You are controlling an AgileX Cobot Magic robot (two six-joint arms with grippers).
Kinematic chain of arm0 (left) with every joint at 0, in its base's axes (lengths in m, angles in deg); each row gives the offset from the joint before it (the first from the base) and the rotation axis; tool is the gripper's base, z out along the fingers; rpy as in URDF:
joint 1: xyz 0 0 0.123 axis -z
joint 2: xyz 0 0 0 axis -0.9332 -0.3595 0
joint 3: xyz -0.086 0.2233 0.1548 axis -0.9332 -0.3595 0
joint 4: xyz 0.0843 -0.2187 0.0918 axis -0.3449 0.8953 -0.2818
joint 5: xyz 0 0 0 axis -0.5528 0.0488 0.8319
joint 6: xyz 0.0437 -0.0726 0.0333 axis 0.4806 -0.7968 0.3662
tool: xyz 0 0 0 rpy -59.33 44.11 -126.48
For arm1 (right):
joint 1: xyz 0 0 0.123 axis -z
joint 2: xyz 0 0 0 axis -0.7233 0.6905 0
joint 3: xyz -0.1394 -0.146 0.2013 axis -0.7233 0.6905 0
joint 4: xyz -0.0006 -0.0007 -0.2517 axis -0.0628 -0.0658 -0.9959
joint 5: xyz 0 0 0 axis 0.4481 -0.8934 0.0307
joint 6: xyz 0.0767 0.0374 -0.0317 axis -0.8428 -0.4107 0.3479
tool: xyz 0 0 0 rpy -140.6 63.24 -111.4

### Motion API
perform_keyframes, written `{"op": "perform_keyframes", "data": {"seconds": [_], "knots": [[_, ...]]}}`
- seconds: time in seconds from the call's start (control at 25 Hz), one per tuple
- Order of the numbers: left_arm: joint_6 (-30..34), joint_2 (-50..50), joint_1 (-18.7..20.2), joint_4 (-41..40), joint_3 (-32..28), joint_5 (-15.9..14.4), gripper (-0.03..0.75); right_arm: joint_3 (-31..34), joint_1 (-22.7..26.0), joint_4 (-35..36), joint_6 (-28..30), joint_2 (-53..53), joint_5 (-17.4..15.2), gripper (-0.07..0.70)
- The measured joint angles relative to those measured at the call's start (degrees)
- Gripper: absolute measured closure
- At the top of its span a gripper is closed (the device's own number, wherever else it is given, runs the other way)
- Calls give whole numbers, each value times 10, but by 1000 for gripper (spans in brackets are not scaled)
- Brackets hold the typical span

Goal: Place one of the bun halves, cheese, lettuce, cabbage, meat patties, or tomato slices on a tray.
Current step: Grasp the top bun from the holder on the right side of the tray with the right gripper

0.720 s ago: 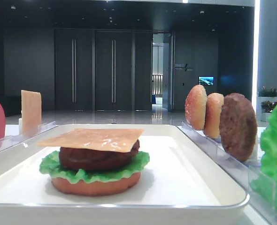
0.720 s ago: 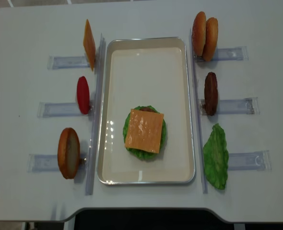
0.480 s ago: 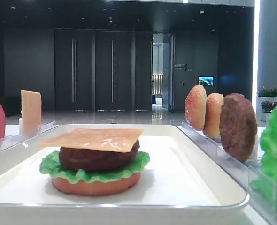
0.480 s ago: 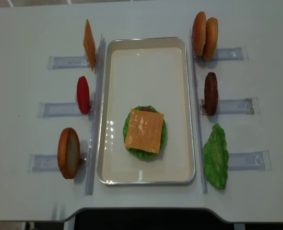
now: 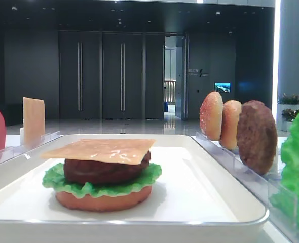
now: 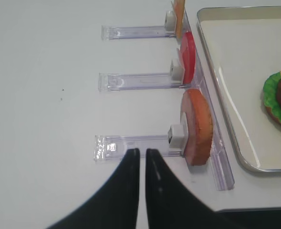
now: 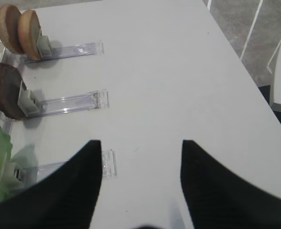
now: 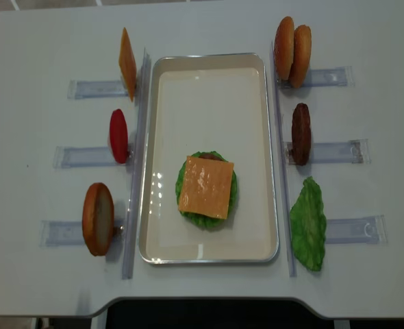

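The tray [image 8: 209, 75] sits at table centre. On it, toward 6 o'clock, stands a stack: bun base, lettuce [image 8: 186, 214], patty, cheese slice [image 8: 206, 186] on top. At 1 o'clock of the tray, two bun halves [image 8: 292, 46] stand on edge; a meat patty [image 8: 300, 133] at 3 o'clock; a tomato slice [image 8: 118, 135] at 9 o'clock. Left gripper [image 6: 141, 155]: fingers nearly together, empty. Right gripper [image 7: 141, 148]: spread apart, empty, above bare table
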Motion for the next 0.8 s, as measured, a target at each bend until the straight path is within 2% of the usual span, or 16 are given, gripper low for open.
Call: {"op": "perform_keyframes", "data": {"seconds": [0.2, 0.4, 0.6, 0.8], "knots": [[0, 0, 0, 0, 0, 0, 713, -4, 0, 0, 0, 26, 10, 270], [0, 0, 0, 0, 0, 0, 716, -27, 0, 10, 0, 137, 60, 270], [0, 0, 0, 0, 0, 0, 716, -83, 0, 39, 6, 280, 104, 270], [0, 0, 0, 0, 0, 0, 716, -166, 0, 42, 25, 420, 112, 270]]}}
